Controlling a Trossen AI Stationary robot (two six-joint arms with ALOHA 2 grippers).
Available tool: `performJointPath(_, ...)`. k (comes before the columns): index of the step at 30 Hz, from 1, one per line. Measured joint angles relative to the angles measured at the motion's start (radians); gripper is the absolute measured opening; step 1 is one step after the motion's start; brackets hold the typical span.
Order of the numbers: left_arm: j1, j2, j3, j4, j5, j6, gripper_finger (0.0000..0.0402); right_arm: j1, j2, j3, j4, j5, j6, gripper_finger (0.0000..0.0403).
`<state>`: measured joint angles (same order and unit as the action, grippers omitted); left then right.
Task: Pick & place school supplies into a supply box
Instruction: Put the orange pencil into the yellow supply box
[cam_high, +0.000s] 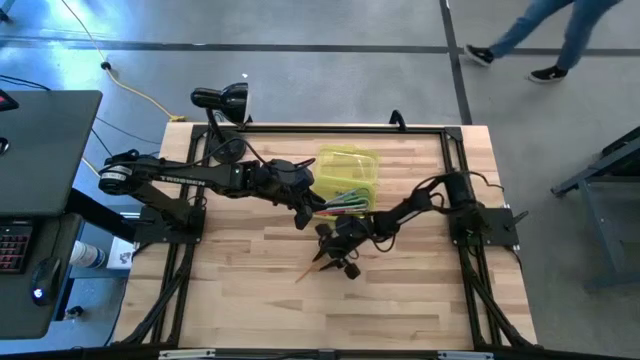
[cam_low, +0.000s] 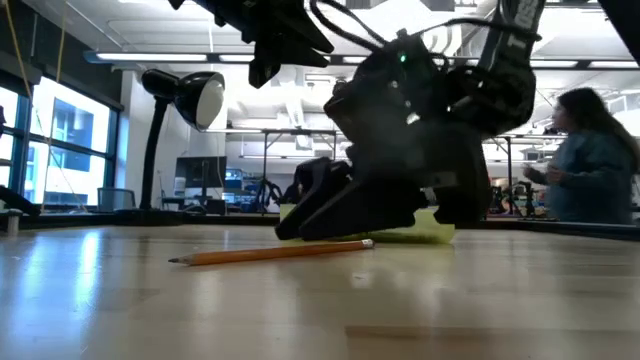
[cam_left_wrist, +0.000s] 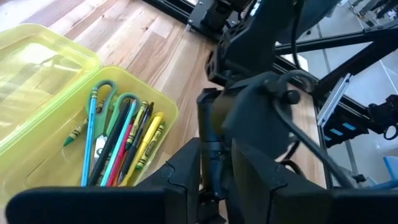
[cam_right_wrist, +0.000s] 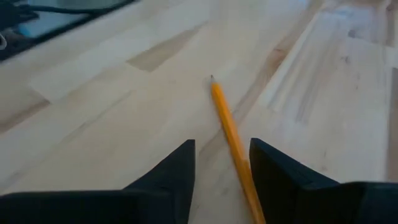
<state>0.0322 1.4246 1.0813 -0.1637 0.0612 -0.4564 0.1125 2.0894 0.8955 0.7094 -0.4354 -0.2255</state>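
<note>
An orange pencil (cam_high: 310, 268) (cam_low: 270, 254) lies flat on the wooden table, in front of the supply box (cam_high: 348, 165). The box is open, and pens, pencils and green-handled scissors (cam_left_wrist: 121, 146) lie in its tray. My right gripper (cam_right_wrist: 222, 155) (cam_high: 335, 252) is low over the table and open. Its fingers stand on either side of the pencil's (cam_right_wrist: 227, 124) rear half; whether they touch it, I cannot tell. My left gripper (cam_high: 303, 215) (cam_left_wrist: 214, 149) hangs above the table beside the box's near corner. It is partly open and empty.
A black desk lamp (cam_high: 220, 100) (cam_low: 190, 95) stands at the table's far left corner. Black frame rails (cam_high: 420, 128) run along the table's edges. The two arms are close together near the table's middle. A person (cam_low: 590, 160) shows beyond the table.
</note>
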Motion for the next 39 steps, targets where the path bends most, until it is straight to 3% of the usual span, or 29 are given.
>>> performJointPath(13, 0.000, 0.000, 0.000, -0.004, 0.000, 0.005, 0.0122, -0.031, 0.143, 0.004, 0.098, -0.056, 0.021, 0.0125)
performJointPath(21, 0.000, 0.000, 0.000, -0.014, 0.000, 0.003, 0.0122, -0.003, 0.158, 0.003, 0.099, -0.065, 0.002, 0.0112)
performJointPath(28, 0.000, 0.000, 0.000, -0.015, 0.000, 0.002, 0.0122, 0.037, 0.158, 0.000, 0.089, 0.088, -0.104, 0.0066)
performJointPath(33, 0.000, 0.000, 0.000, -0.015, 0.000, 0.000, 0.0122, 0.044, 0.159, 0.002, 0.097, 0.070, -0.028, 0.0012)
performJointPath(39, 0.000, 0.000, 0.000, -0.020, 0.000, -0.012, 0.0122, 0.076, 0.160, -0.003, 0.142, 0.159, 0.065, 0.0011)
